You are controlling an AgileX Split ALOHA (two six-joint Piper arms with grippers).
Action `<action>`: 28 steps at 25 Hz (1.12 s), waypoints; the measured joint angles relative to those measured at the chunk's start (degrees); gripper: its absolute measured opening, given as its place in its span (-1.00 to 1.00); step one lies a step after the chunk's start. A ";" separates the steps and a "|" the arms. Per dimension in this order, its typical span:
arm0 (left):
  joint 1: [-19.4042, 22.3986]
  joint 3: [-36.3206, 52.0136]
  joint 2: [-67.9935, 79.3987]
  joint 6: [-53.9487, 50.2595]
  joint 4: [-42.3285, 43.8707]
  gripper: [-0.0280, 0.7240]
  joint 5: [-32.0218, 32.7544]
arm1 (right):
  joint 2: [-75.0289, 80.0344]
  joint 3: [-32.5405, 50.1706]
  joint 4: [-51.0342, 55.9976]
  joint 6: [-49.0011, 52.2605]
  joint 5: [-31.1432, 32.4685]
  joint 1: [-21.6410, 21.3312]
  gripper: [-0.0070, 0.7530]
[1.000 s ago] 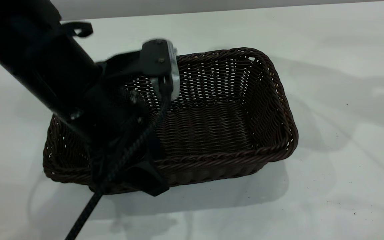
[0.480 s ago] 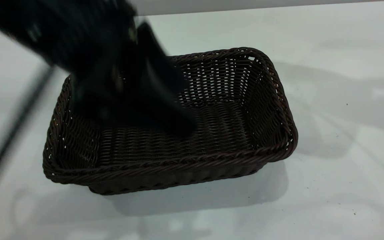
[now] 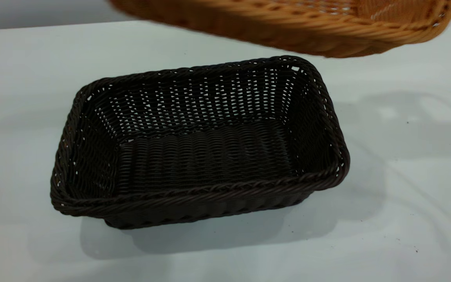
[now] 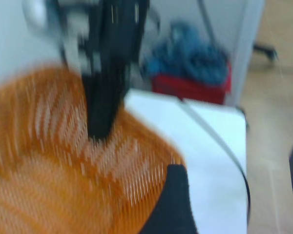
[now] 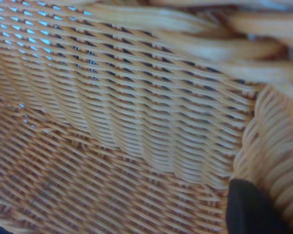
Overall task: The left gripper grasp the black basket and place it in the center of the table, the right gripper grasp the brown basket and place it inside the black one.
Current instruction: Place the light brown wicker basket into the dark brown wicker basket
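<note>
Black basket (image 3: pixel 200 145): sits upright on the table (image 3: pixel 405 203), near the middle of the exterior view, nothing inside it.
Brown basket (image 3: pixel 288 23): up in the air, above and behind the black basket's far rim, not touching it; tilted, cut off by the top edge of the exterior view. It fills the right wrist view (image 5: pixel 136 122) and much of the left wrist view (image 4: pixel 63 165).
Right gripper (image 4: pixel 105 97): seen blurred in the left wrist view, reaching down into the brown basket; a black fingertip (image 5: pixel 251 209) lies against the basket's weave near a corner. Grip looks clenched on the basket wall.
Left gripper (image 4: pixel 173 204): only a dark blurred part shows beside the brown basket's edge; cannot tell whether its fingers are released or clenched.
Table: pale, with tiny dark specks.
</note>
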 joint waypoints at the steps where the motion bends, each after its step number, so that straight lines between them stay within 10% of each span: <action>1: 0.00 0.00 -1.95 0.00 -1.25 0.60 -0.39 | 0.88 -1.29 -0.35 0.44 1.04 1.24 -0.70; 14: 0.00 -0.04 -13.53 0.00 -4.13 0.60 -8.08 | 14.26 -11.59 -4.58 4.24 1.83 10.86 -0.70; 28: 0.00 -0.04 -13.47 0.00 -4.13 0.60 -13.00 | 15.76 -11.59 -8.19 3.13 1.86 10.90 -0.70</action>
